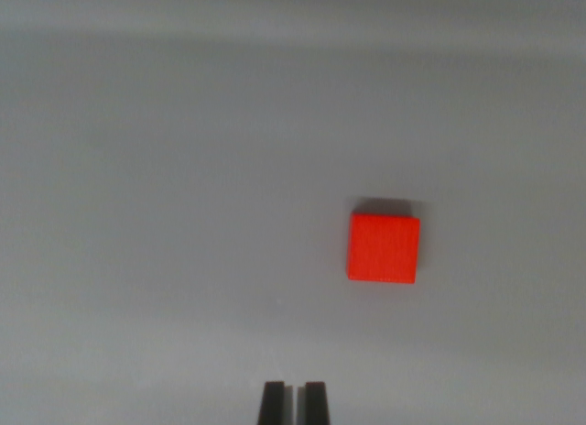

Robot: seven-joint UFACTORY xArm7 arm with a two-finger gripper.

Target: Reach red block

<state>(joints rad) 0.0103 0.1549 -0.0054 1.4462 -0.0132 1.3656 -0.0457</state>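
On the plain grey surface [146, 214], the red block [384, 248] lies well apart from the closed, empty gripper [293, 402], beyond it toward the wrist view's right; approach step pending: advance and shift right.

A small square red block [384, 248] with a flat, matt top face and an even, unpatterned colour; its material cannot be told, though it looks like painted wood or plastic. It lies on a pale grey, smooth, matt table surface [165, 214] with no visible grain or weave. The 2 dark, matt fingertips of the black gripper [293, 403], seemingly plastic or rubber, show no gloss.
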